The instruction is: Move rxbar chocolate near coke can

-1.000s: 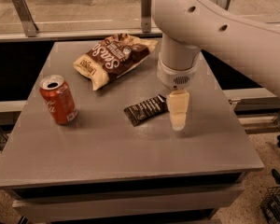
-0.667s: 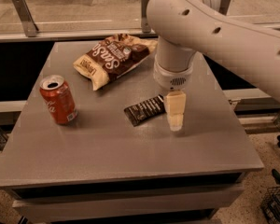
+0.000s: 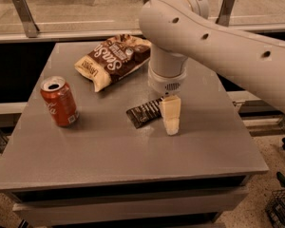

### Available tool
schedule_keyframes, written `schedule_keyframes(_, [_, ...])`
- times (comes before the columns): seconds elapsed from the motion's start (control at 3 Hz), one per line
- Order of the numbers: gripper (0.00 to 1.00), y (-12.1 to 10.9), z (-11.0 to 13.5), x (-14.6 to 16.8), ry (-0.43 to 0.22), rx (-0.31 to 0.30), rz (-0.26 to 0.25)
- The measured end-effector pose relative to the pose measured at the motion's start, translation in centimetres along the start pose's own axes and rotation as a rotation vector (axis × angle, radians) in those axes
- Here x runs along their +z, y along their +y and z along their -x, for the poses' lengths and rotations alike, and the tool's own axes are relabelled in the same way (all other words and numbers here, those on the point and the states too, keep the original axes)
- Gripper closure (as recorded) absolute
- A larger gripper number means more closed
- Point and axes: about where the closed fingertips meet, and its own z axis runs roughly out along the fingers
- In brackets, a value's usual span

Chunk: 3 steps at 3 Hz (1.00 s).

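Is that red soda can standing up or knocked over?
Upright: the coke can stands on its base, silver top facing up. The gripper is down low beside the rxbar chocolate.

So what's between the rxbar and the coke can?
Only bare table, in the camera view; the gripper is at the far end of the rxbar chocolate.

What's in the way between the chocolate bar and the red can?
Nothing visible: only bare table lies between the rxbar chocolate and the coke can. The chip bag sits farther back. The gripper is at the bar's other end.
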Motion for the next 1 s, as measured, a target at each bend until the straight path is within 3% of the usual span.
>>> schedule_keyframes(0.33, [0.21, -0.22, 0.72, 1.06, -0.003, -0.038, 0.024])
schedule_keyframes(1.0, [0.68, -0.52, 0.89, 0.22, -0.004, -0.058, 0.035])
